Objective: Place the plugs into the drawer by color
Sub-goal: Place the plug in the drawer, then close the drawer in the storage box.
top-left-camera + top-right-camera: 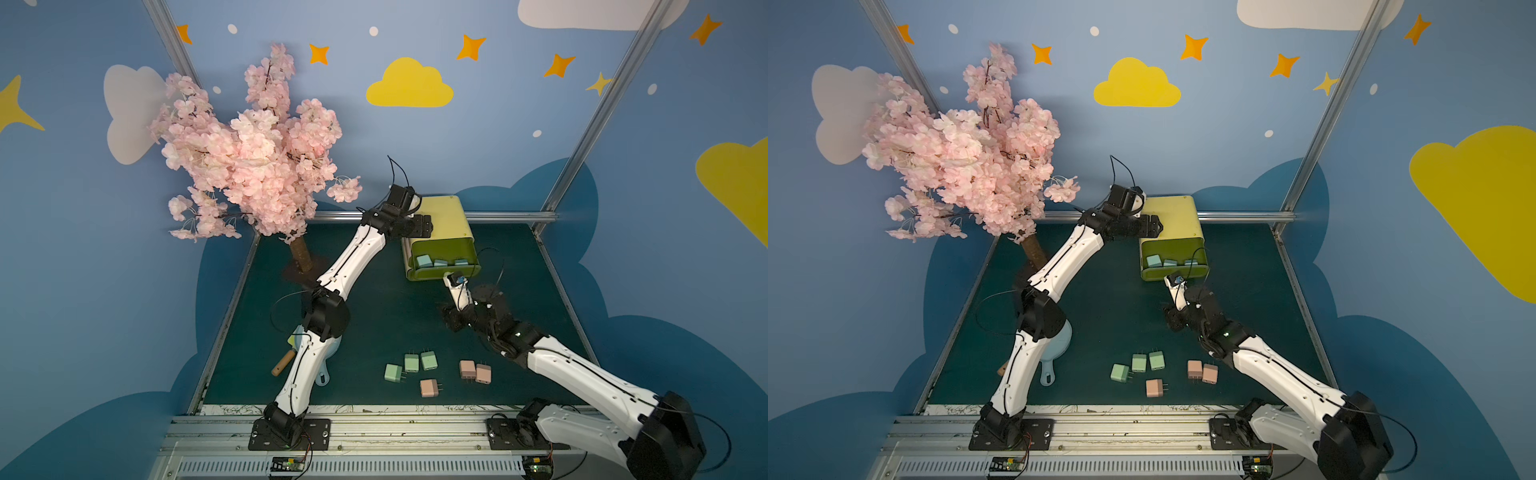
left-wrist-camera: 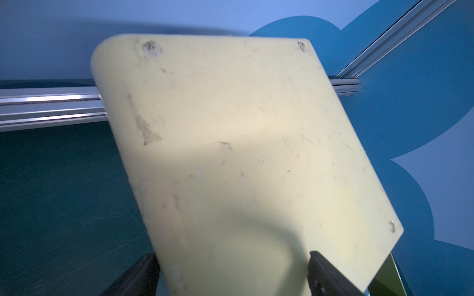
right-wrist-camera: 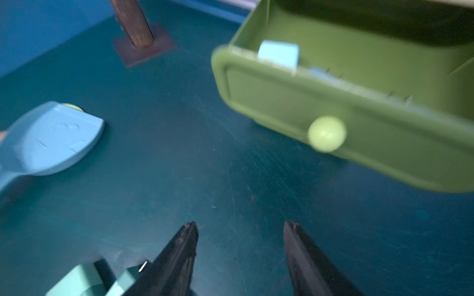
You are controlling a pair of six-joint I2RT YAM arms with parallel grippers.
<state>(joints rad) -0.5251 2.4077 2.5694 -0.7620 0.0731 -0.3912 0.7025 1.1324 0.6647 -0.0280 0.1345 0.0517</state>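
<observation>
The dark green worktop (image 1: 374, 316) carries the yellow-green drawer chest (image 1: 446, 220) at its far side. One open drawer (image 1: 440, 272) is pulled out toward the arms; I cannot tell which tier it is.

The left gripper (image 2: 230, 253) sits at the chest's top corner, jaws parted wide with the pale top panel between them. Whether they press on it I cannot tell. The right gripper (image 3: 241, 225) hangs low over the worktop just in front of the drawer front, jaws apart and empty.

Three blue plugs (image 1: 424, 260) lie inside the open drawer. Three green plugs (image 1: 411, 362) and three pink plugs (image 1: 467, 368) lie in two loose clusters near the front edge, well apart from the chest.

The blue set looks done, so the step in hand is probably shutting this drawer. Push flat and square against the front beside the round knob (image 3: 327, 133) — slowly, with the left gripper bracing the chest so it cannot slide back or tip. Check first that no plug stands above the rim — it could jam there.
</observation>
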